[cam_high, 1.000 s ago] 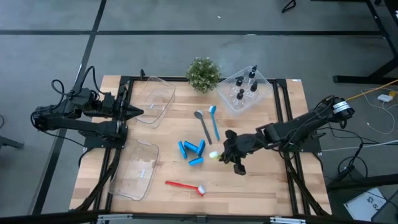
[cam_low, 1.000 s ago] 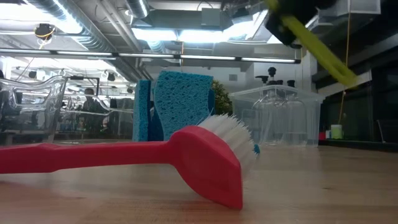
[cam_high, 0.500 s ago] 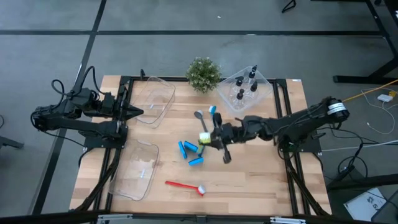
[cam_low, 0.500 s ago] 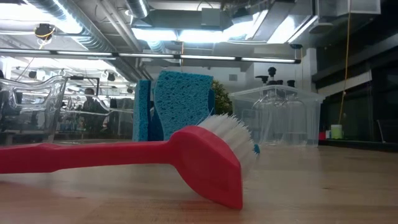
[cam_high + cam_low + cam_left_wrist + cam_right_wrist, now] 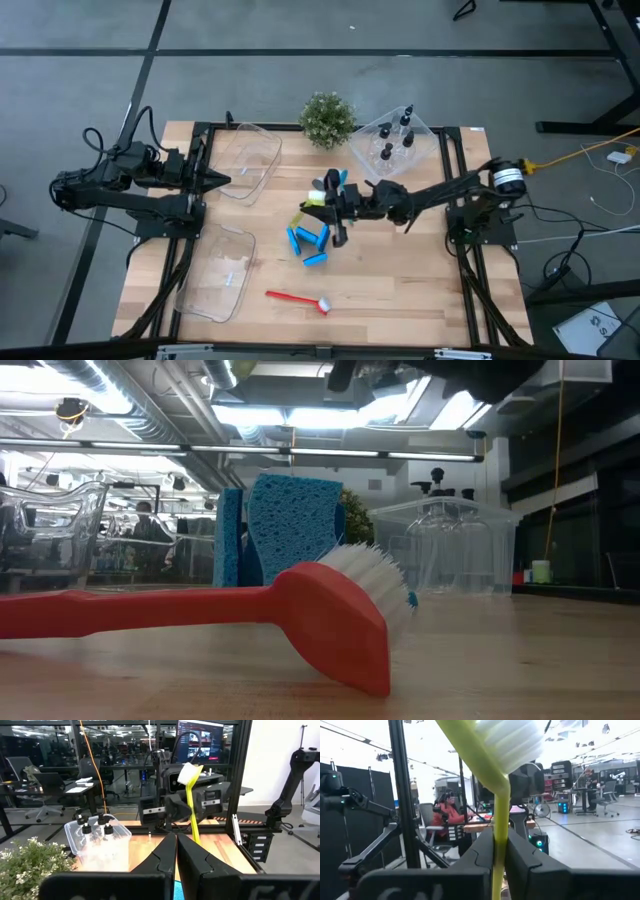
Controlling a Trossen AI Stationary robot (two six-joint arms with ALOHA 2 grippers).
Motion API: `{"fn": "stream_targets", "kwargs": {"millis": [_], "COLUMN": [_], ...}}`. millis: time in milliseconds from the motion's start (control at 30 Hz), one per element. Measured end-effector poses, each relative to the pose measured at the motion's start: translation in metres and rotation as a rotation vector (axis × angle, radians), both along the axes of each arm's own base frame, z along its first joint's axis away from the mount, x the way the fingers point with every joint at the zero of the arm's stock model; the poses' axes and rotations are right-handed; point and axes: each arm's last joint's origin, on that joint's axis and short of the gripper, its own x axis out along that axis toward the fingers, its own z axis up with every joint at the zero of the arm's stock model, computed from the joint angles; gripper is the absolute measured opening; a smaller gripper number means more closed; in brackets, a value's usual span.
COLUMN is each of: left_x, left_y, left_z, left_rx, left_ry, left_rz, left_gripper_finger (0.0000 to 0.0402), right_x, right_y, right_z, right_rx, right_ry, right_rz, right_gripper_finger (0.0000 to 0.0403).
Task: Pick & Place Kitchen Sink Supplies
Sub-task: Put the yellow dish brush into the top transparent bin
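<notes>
**Yellow-green brush in transit**

Yellow-green long-handled brush [image 5: 496, 785] rides clamped in the right gripper [image 5: 335, 205], raised above the blue sponge pieces [image 5: 308, 242]. Carrying is underway; next, reach a clear plastic bin [image 5: 245, 160] beyond those sponges. Left gripper [image 5: 215, 180] waits shut, empty.

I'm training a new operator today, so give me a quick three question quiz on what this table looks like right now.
1. True or false: the right gripper is shut on the yellow-green brush.
2. Which holds the black-capped bottles? A) clear bin near the plant B) left-side bin
3. What colour is the brush lying nearest the table's front edge?

Key: 1 true; 2 A; 3 red.
</notes>
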Motion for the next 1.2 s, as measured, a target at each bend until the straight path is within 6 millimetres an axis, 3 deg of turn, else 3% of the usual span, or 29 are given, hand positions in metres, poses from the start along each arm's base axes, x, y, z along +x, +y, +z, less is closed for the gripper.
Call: {"fn": "stream_targets", "kwargs": {"millis": [467, 800, 1000, 1200], "left_x": [0.000, 0.000, 0.000, 0.004], "left_y": [0.000, 0.000, 0.000, -0.002], "left_z": [0.000, 0.009, 0.013, 0.012], "left_rx": [0.000, 0.093, -0.044, -0.058], "left_ry": [0.000, -0.096, -0.135, -0.117], "left_rz": [0.000, 0.004, -0.012, -0.057], "left_gripper_finger": [0.0011, 0.0008, 0.0008, 0.0008], "right_x": [0.002, 0.003, 0.012, 0.023], "right_y": [-0.012, -0.045, -0.064, -0.060], "right_z": [-0.001, 0.000, 0.016, 0.029], "right_rx": [-0.053, -0.077, -0.063, -0.115], "right_ry": [-0.018, -0.023, 0.004, 0.101], "right_rz": [-0.057, -0.083, -0.053, -0.009], "right_gripper_finger": [0.0033, 0.0023, 0.0035, 0.0023]}}
